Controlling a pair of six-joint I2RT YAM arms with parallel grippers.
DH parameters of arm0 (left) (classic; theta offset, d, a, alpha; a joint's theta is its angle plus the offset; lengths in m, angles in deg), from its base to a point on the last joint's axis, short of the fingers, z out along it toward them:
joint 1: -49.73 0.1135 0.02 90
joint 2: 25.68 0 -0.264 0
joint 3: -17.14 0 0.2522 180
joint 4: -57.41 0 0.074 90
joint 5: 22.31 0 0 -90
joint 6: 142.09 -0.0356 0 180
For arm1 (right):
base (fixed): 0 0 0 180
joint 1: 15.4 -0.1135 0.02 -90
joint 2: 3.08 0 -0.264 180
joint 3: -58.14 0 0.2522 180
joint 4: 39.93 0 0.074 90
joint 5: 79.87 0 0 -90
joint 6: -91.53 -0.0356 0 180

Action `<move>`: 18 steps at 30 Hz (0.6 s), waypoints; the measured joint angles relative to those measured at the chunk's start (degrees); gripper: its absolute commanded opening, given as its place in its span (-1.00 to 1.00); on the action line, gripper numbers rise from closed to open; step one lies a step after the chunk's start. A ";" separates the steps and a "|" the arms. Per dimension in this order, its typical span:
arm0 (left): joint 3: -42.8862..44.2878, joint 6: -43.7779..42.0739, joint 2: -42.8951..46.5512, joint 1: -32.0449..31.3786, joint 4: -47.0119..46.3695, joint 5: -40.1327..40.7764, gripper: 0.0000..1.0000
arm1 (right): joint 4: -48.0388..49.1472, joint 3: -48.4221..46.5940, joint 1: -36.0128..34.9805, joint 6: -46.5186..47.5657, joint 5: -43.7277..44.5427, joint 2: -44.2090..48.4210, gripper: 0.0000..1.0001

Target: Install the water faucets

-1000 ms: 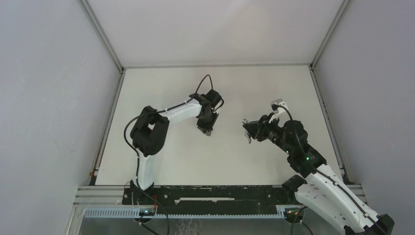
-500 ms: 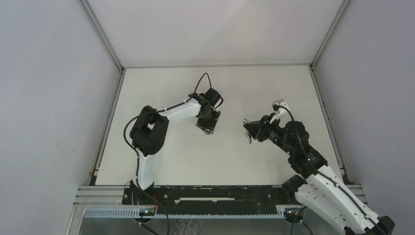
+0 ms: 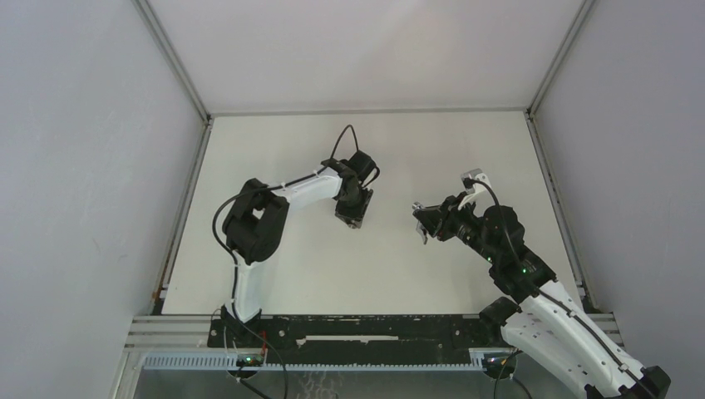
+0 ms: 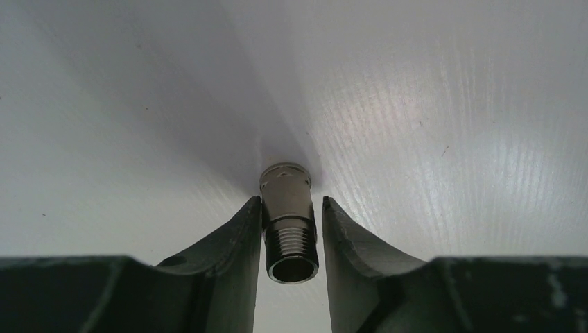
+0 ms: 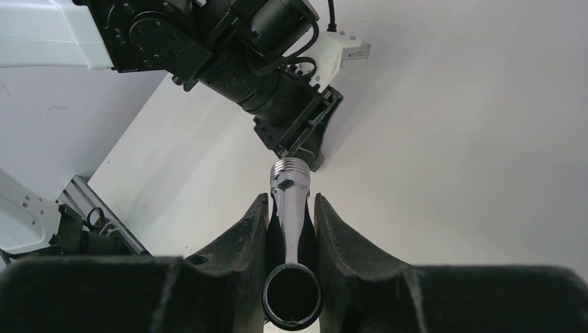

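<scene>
The short grey stub point(image 4: 287, 208) of the water faucets stands on end on the white table, threaded open end up. My left gripper point(image 4: 291, 202) straddles it, open: the left finger point(image 4: 243, 236) touches it, and the right finger point(image 4: 343, 236) stands a thin gap off. The top view shows that gripper point(image 3: 351, 216) pointing down at mid-table. My right gripper point(image 5: 290, 200) is shut on the shiny chrome tap piece point(image 5: 290, 198), whose threaded tip points toward the left gripper point(image 5: 298, 132). Seen from above, the right gripper point(image 3: 422, 223) hovers a short way to the right of the left one.
Grey enclosure walls and aluminium rails point(image 3: 184, 208) border the white table point(image 3: 432, 150) on the left, right and back. A black base rail point(image 3: 357, 328) carrying both arm mounts runs along the near edge.
The left jaws have widened off the stub, and that gripper has shifted slightly. The right arm and its chrome piece have not moved.
</scene>
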 measured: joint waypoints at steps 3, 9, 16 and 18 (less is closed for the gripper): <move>0.00 0.02 -0.11 0.00 0.00 0.00 -0.39 | 0.02 0.00 0.00 0.00 -0.02 -0.09 -1.00; 0.02 0.20 -0.07 0.00 0.02 0.09 -1.00 | 0.04 0.02 0.00 0.00 -0.15 -0.37 -1.00; 0.33 -1.62 2.75 0.83 3.80 -3.02 -1.00 | 5.70 3.87 -0.33 2.47 -4.63 0.94 -1.00; 0.46 -2.58 7.13 2.19 4.81 -8.57 -1.00 | 9.88 7.85 -1.07 4.61 -7.39 3.45 -1.00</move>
